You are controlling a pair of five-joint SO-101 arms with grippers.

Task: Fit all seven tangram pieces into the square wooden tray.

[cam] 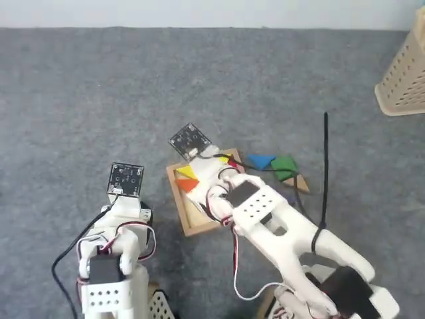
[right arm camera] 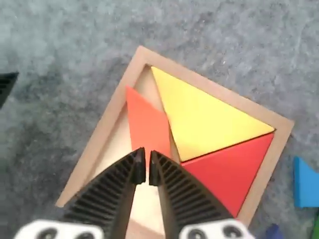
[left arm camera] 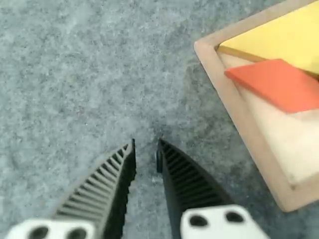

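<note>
— Where is the right gripper [right arm camera: 147, 167]?

— Low in the middle of the right wrist view, directly over the wooden tray [right arm camera: 214, 88]. Its black toothed fingers are pressed almost tip to tip, with only a hairline between them. I see nothing caught there.

— What lies beneath the tips?

— The lower end of the orange piece [right arm camera: 147, 124], which runs along the tray's left wall in that frame. The yellow triangle [right arm camera: 204, 117] fills the upper part of the tray, just right of the orange one. The red triangle [right arm camera: 229, 172] sits below the yellow, against the lower right rim. Pale bare floor shows at the tray's lower left (whether the tips actually touch the orange piece, I cannot tell).

— And the left gripper [left arm camera: 146, 144]?

— Bottom centre of the left wrist view, above the grey carpet [left arm camera: 75, 74]. Its fingers are a narrow slit apart, with only carpet between them. The tray sits at the upper right of that frame, apart from the tips, with one corner nearest them.

— Any pieces outside the tray?

— In the high view a blue triangle [cam: 260, 161] and a green piece [cam: 284, 164] lie side by side on the carpet. They are just right of the tray, a little right of the frame's centre.
</note>
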